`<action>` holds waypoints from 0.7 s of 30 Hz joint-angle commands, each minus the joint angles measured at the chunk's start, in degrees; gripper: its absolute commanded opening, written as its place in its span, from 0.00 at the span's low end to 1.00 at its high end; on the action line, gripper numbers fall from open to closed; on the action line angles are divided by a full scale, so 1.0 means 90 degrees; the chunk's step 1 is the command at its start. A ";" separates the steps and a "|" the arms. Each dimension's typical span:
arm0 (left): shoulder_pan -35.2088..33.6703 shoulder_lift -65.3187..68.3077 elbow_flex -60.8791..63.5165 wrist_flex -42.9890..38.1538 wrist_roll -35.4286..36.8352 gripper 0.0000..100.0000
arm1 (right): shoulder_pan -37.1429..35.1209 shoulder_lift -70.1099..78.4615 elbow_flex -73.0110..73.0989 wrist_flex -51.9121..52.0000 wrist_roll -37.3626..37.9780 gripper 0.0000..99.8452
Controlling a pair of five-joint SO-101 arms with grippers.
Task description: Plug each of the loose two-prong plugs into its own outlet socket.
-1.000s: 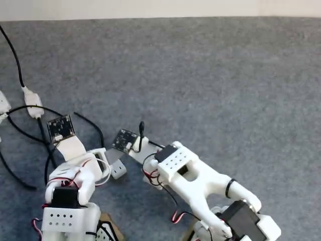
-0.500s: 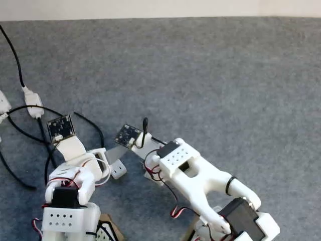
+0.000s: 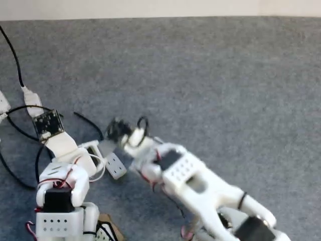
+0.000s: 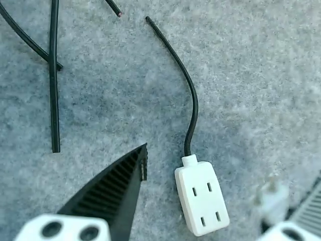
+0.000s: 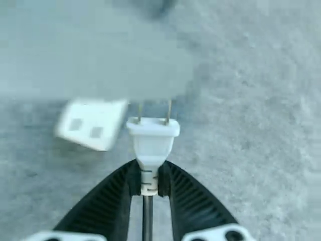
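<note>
The right claw (image 5: 149,187) clamps the white two-prong plug (image 5: 152,134) by its neck, prongs leading, likely to meet the white rectangular socket block (image 5: 91,124) just ahead.

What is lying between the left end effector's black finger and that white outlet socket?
Nothing: in the left wrist view, only bare grey carpet separates the black finger from the white outlet socket.

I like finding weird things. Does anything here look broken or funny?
Yes. The white socket has a short black cord that just ends, cut off, on the grey carpet. Other black cord pieces beside it also stop at bare ends.
</note>
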 commanded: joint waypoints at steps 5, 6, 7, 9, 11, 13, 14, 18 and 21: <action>-0.0044 0.0005 0.0103 0.0029 -0.0010 0.48 | -0.0327 -0.1324 0.0317 0.0142 -0.0440 0.01; -0.0044 0.0005 0.0239 -0.0029 -0.0020 0.48 | -0.0327 -0.1382 0.0220 0.0317 -0.0449 0.01; -0.0034 0.0005 0.0366 -0.0147 -0.0020 0.48 | -0.0317 -0.1382 0.0093 0.0503 -0.0469 0.01; -0.0024 0.0005 0.0513 -0.0274 -0.0039 0.48 | -0.0317 -0.1382 -0.0190 0.0767 -0.0576 0.01; -0.0024 0.0005 0.0552 -0.0274 -0.0039 0.48 | -0.0308 -0.1382 -0.0474 0.0991 -0.0586 0.01; -0.0024 0.0005 0.0581 -0.0254 -0.0039 0.48 | -0.0308 -0.1382 -0.0777 0.1236 -0.0586 0.01; -0.0024 0.0005 0.0581 -0.0244 -0.0039 0.48 | -0.0308 -0.1382 -0.0933 0.1353 -0.0586 0.01; -0.0015 0.0005 0.0591 -0.0244 -0.0039 0.48 | -0.0308 -0.1382 -0.1568 0.1783 -0.0586 0.01; -0.0015 0.0005 0.0591 -0.0244 -0.0039 0.48 | -0.0308 -0.1382 -0.1958 0.1978 -0.0586 0.01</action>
